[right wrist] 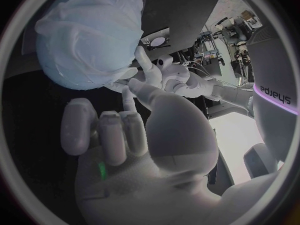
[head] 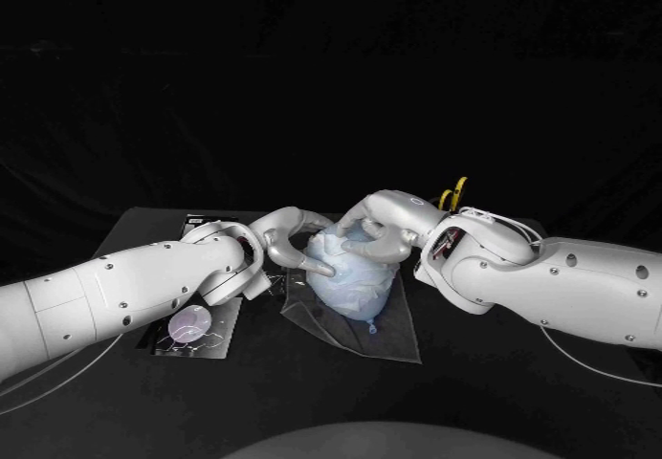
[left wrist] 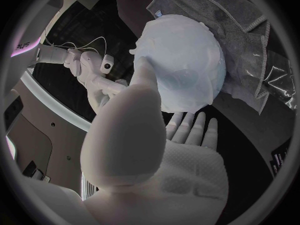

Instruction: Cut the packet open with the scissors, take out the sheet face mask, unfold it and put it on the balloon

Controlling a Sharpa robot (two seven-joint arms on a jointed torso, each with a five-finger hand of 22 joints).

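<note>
The left hand (head: 293,241) holds the round pale blue balloon (head: 356,301), thumb on the white sheet mask (left wrist: 181,60) covering it. The right hand (head: 375,228) touches the top; I cannot tell if it grips. The balloon is mid black worktop (head: 483,382).

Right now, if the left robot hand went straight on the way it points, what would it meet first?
The pale blue round balloon draped in the white sheet face mask. The left robot hand seems to touch it now. The right robot hand sits on its far side.
</note>
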